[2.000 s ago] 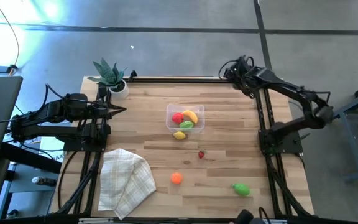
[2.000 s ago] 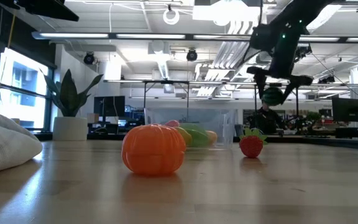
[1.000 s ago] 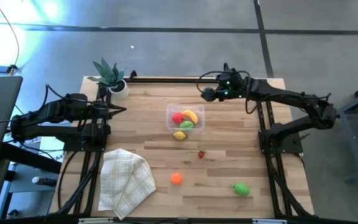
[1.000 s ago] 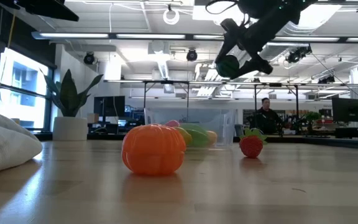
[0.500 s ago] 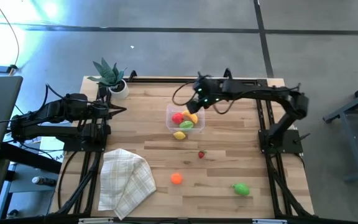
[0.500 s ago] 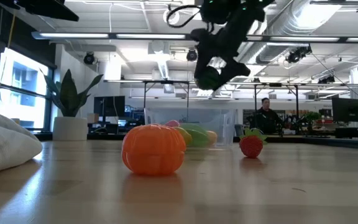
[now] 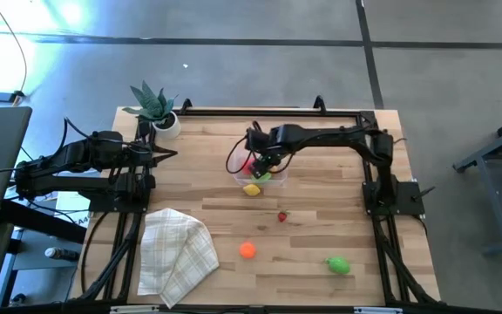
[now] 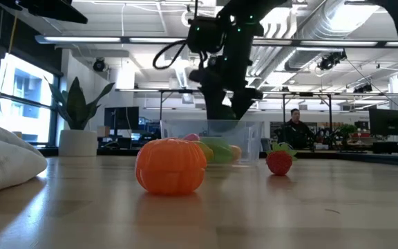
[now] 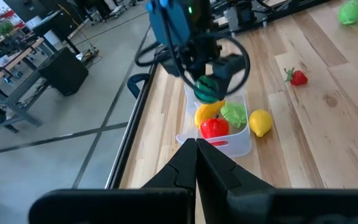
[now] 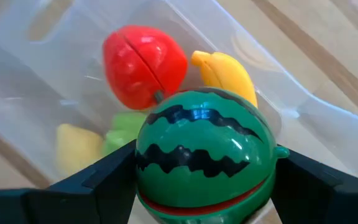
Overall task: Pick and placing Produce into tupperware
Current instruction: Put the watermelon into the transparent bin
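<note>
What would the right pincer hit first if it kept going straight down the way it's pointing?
Probably the produce in the tupperware: the right pincer, gripping a toy watermelon, points at the red piece and banana.

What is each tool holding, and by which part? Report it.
The right tool holds a toy watermelon by its two opposite sides, above the tupperware. The left tool is shut and holds nothing.

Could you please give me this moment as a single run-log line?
right gripper: holding toy watermelon above tupperware | inside: banana, red piece | left gripper: parked at left edge
</note>
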You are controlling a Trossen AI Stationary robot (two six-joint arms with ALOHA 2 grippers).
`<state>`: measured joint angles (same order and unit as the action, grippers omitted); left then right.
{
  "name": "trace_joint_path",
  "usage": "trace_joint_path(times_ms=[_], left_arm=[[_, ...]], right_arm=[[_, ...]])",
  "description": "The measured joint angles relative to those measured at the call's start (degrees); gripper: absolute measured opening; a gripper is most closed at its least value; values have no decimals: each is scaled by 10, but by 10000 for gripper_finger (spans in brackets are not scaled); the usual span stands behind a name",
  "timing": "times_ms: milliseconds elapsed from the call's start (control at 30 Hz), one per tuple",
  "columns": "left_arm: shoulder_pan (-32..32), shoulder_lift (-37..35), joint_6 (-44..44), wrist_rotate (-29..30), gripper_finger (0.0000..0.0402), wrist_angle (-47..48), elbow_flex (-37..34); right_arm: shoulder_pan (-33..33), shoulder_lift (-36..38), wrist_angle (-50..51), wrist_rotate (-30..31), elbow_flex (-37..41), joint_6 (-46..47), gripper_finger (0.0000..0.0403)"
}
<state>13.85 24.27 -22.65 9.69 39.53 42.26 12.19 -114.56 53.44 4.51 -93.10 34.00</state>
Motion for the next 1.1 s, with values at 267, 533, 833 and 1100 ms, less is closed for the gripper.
trace_joint_path(times_ms=[267,533,833,1100], left_arm=[[0,0,0,0,1,0,0],[0,0,0,0,1,0,0],[0,0,0,0,1,0,0],[0,0,0,0,1,0,0]], right_arm=[[0,-18,-5,11,2,0,291],[2,-26,-11,36,2,0,291],[2,-34,-15,32,2,5,291],[-4,-36,-19,32,2,5,291]])
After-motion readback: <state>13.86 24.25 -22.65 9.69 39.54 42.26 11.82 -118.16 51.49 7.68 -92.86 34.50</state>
